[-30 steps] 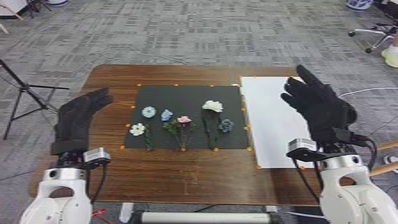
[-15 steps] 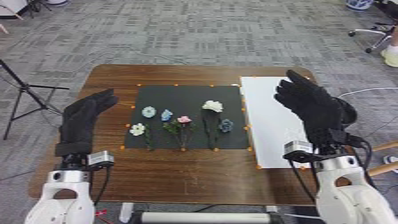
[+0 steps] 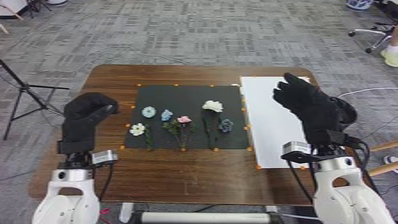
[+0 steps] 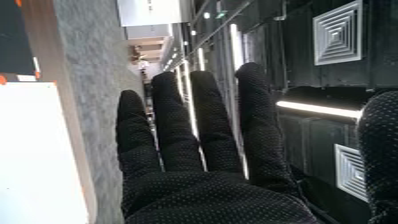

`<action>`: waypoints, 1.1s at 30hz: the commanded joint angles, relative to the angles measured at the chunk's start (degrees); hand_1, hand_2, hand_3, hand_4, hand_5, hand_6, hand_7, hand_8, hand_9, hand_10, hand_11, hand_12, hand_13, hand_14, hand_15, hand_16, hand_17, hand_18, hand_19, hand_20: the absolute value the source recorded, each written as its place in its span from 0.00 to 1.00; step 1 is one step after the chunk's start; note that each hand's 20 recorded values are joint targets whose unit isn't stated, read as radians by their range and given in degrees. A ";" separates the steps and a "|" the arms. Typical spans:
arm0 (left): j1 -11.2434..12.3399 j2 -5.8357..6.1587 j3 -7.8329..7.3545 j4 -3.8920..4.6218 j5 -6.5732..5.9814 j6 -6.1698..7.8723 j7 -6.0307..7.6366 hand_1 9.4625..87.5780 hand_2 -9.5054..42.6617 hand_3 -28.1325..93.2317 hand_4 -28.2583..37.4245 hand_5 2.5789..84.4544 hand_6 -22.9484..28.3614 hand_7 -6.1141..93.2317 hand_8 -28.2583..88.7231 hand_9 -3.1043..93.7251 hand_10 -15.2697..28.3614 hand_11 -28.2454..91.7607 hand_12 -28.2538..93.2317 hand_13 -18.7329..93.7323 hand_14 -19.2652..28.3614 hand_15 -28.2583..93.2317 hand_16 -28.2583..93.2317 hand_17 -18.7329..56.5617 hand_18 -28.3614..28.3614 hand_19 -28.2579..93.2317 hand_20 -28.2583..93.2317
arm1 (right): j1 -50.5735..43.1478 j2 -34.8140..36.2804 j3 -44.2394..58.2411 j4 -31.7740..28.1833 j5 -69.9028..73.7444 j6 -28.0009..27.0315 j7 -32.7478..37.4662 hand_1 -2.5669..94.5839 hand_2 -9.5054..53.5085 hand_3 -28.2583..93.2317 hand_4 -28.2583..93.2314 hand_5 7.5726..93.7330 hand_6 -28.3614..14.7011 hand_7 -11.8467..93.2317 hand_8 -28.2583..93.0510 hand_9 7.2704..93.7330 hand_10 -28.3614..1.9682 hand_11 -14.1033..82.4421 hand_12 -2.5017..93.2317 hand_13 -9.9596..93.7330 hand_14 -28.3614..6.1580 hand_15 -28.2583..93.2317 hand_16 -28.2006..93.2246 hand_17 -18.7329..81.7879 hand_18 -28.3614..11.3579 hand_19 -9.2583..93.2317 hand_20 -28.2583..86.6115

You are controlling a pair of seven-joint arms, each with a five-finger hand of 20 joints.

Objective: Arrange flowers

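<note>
Through my head camera I see a brown wooden counter (image 3: 191, 175) carrying a black mat (image 3: 178, 100) beside a white sheet (image 3: 266, 110), orange markers (image 3: 183, 149) along their edges.

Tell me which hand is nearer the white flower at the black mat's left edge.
The left. The left hand is just left of the white flower; the right hand is well to its right, past the black mat.
</note>
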 commanded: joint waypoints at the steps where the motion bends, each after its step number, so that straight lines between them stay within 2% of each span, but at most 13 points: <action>1: -1.00 0.14 0.16 -0.22 1.98 0.22 0.77 0.68 0.17 0.72 0.58 0.59 0.54 0.64 0.40 0.61 0.70 0.56 0.64 0.56 0.79 0.79 0.44 0.47 0.77 0.74 0.76 | -0.54 -0.21 -0.14 0.19 -1.60 0.12 -1.16 0.12 0.18 0.84 0.10 0.48 0.62 0.21 0.17 0.46 0.46 0.21 0.17 0.43 0.35 0.32 0.37 0.35 0.27 0.20 0.46; 3: -1.73 0.29 0.80 -0.25 2.00 1.80 1.32 0.69 0.17 0.72 0.60 0.55 0.52 0.71 0.47 0.58 0.70 0.58 0.70 0.56 0.81 0.82 0.50 0.47 0.78 0.76 0.80 | -0.47 -0.31 -0.31 0.19 -1.53 0.57 -1.17 0.12 0.18 0.84 0.10 0.49 0.62 0.21 0.17 0.46 0.46 0.21 0.17 0.44 0.35 0.32 0.37 0.35 0.27 0.20 0.46; 5: -1.56 0.21 0.13 -0.67 3.04 1.29 1.04 0.71 0.15 0.71 0.59 0.50 0.50 0.79 0.53 0.54 0.69 0.61 0.77 0.55 0.82 0.85 0.56 0.46 0.80 0.78 0.84 | -0.66 -0.13 -0.72 0.10 -1.26 0.71 -1.18 0.13 0.18 0.84 0.10 0.49 0.62 0.21 0.17 0.47 0.45 0.21 0.17 0.44 0.35 0.33 0.38 0.35 0.27 0.21 0.47; 7: -1.26 0.30 0.00 -1.01 3.54 3.43 1.06 0.72 0.13 0.71 0.57 0.46 0.45 0.86 0.56 0.52 0.68 0.65 0.82 0.52 0.81 0.92 0.58 0.45 0.83 0.81 0.89 | -0.78 0.00 -0.88 0.18 -1.86 -0.12 -0.89 0.13 0.18 0.84 0.10 0.49 0.63 0.21 0.17 0.47 0.45 0.21 0.18 0.45 0.35 0.33 0.38 0.35 0.27 0.21 0.47; 9: -0.78 0.00 -0.40 -1.59 4.59 5.96 0.06 0.73 0.08 0.68 0.58 0.51 0.30 0.92 0.65 0.53 0.64 0.78 0.88 0.58 0.79 0.99 0.73 0.47 0.88 0.92 0.94 | -1.18 -0.04 -0.87 0.09 -3.12 -0.44 -0.96 0.13 0.18 0.84 0.10 0.49 0.63 0.21 0.17 0.47 0.45 0.21 0.18 0.46 0.35 0.33 0.39 0.35 0.27 0.21 0.47; 11: -0.66 -0.63 -1.36 -1.86 2.69 3.97 -0.42 0.71 0.03 0.69 0.59 0.55 0.25 0.93 0.65 0.59 0.62 0.84 0.87 0.65 0.78 1.00 0.77 0.53 0.88 0.98 0.93 | -1.63 -0.13 -0.93 -0.11 -3.70 -0.12 -1.09 0.13 0.18 0.84 0.10 0.49 0.63 0.21 0.17 0.48 0.45 0.21 0.18 0.46 0.35 0.33 0.39 0.35 0.27 0.21 0.47; 12: -0.68 -0.75 -1.39 -1.96 1.86 4.01 -0.19 0.69 0.01 0.69 0.60 0.59 0.23 0.92 0.68 0.66 0.60 0.86 0.85 0.72 0.75 1.00 0.78 0.64 0.90 0.99 0.96 | -1.60 -0.07 -1.05 -0.13 -3.37 0.03 -1.03 0.13 0.18 0.84 0.10 0.49 0.63 0.21 0.17 0.48 0.45 0.21 0.18 0.46 0.35 0.33 0.39 0.35 0.27 0.21 0.47; 13: -0.92 -1.08 -1.80 -1.79 2.01 3.06 -0.04 0.68 0.01 0.69 0.63 0.65 0.21 0.90 0.74 0.74 0.58 0.88 0.84 0.81 0.72 1.00 0.78 0.78 0.94 1.00 0.98 | -1.44 0.04 -1.28 -0.12 -2.96 0.49 -1.15 0.13 0.18 0.84 0.10 0.49 0.63 0.21 0.17 0.48 0.45 0.21 0.18 0.47 0.35 0.33 0.39 0.36 0.27 0.21 0.47; 15: -1.45 -1.10 -2.36 -1.62 3.33 1.71 -0.07 0.67 0.00 0.68 0.67 0.70 0.21 0.89 0.79 0.80 0.58 0.89 0.85 0.87 0.72 1.00 0.79 0.90 0.98 1.00 0.99 | -1.30 0.23 -1.96 -0.18 -1.88 1.41 -1.61 0.13 0.18 0.84 0.10 0.49 0.63 0.21 0.17 0.49 0.45 0.21 0.18 0.48 0.35 0.34 0.40 0.36 0.27 0.22 0.48; 18: -1.55 -1.29 -2.72 -1.70 5.49 1.06 -0.18 0.68 0.00 0.67 0.72 0.72 0.21 0.88 0.83 0.85 0.59 0.88 0.86 0.89 0.74 1.00 0.80 0.93 1.00 1.00 1.00 | -1.49 0.26 -2.11 -0.17 -2.13 0.91 -1.44 0.13 0.18 0.84 0.10 0.50 0.63 0.21 0.17 0.50 0.45 0.22 0.19 0.49 0.35 0.35 0.41 0.36 0.26 0.23 0.48; 26: -1.21 -2.26 -2.32 -2.08 4.65 2.13 -0.73 0.67 0.00 0.68 0.75 0.73 0.20 0.87 0.86 0.86 0.59 0.88 0.87 0.90 0.75 1.00 0.81 0.94 1.00 1.00 1.00 | -1.37 0.13 -2.63 -0.34 -2.60 0.95 -1.21 0.13 0.17 0.85 0.11 0.50 0.63 0.22 0.17 0.51 0.44 0.22 0.20 0.50 0.35 0.35 0.42 0.36 0.26 0.24 0.49; 30: -0.73 -2.46 -2.78 -2.56 5.88 1.12 -0.98 0.67 0.00 0.69 0.75 0.72 0.20 0.87 0.86 0.86 0.59 0.88 0.87 0.90 0.75 1.00 0.81 0.94 1.00 1.00 1.00 | -0.83 0.29 -3.22 -0.43 -1.27 0.68 -1.04 0.14 0.17 0.84 0.10 0.50 0.63 0.22 0.17 0.51 0.44 0.22 0.20 0.51 0.34 0.35 0.43 0.36 0.26 0.24 0.49; 33: 0.42 -3.08 -3.21 -3.08 5.17 1.74 -1.30 0.66 0.00 0.69 0.75 0.72 0.20 0.87 0.87 0.86 0.59 0.88 0.87 0.90 0.74 1.00 0.81 0.94 1.00 1.00 1.00 | -1.80 -0.17 -3.21 -0.66 -2.31 0.08 -0.55 0.14 0.17 0.84 0.10 0.50 0.63 0.22 0.17 0.51 0.44 0.22 0.20 0.51 0.34 0.35 0.44 0.35 0.25 0.25 0.50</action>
